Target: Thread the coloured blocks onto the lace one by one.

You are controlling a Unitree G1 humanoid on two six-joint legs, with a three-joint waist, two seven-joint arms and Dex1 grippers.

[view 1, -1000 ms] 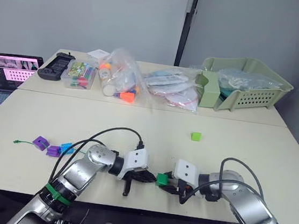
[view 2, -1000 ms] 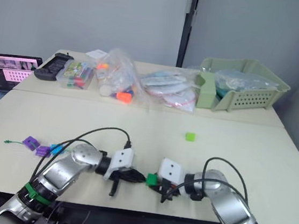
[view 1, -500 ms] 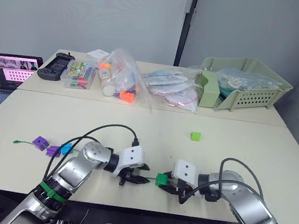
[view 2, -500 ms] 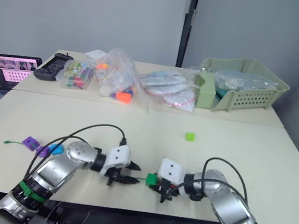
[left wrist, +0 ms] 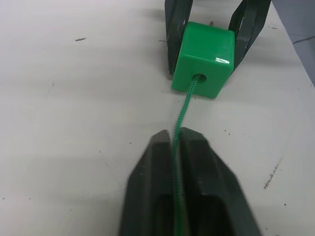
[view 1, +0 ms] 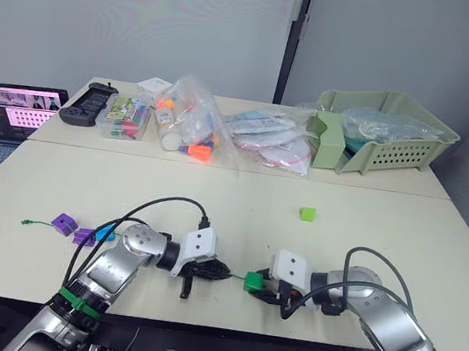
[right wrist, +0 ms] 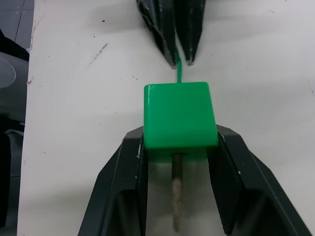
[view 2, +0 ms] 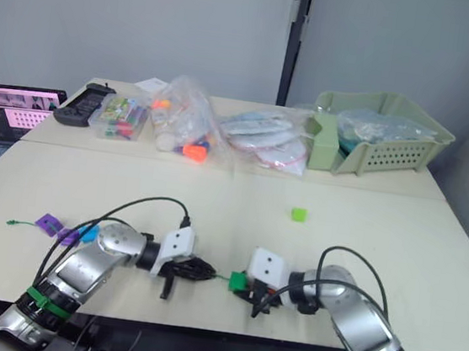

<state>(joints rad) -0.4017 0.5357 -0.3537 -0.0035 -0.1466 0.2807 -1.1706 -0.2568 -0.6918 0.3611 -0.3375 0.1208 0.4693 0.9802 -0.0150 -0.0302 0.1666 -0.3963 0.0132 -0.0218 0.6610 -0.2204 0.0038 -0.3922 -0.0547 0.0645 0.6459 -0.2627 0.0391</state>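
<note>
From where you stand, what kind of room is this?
Probably an office or lab used for testing: plain tables, an open laptop, and a green basket beside bagged toys.

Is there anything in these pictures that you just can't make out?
- Lace: in the left wrist view the picture's bottom edge cuts it off.
- Blue block: in the eye view a black cable crosses it.
- Bags at the far table edge: contents too small to name.
- Laptop: cut off by the picture's edge.
</note>
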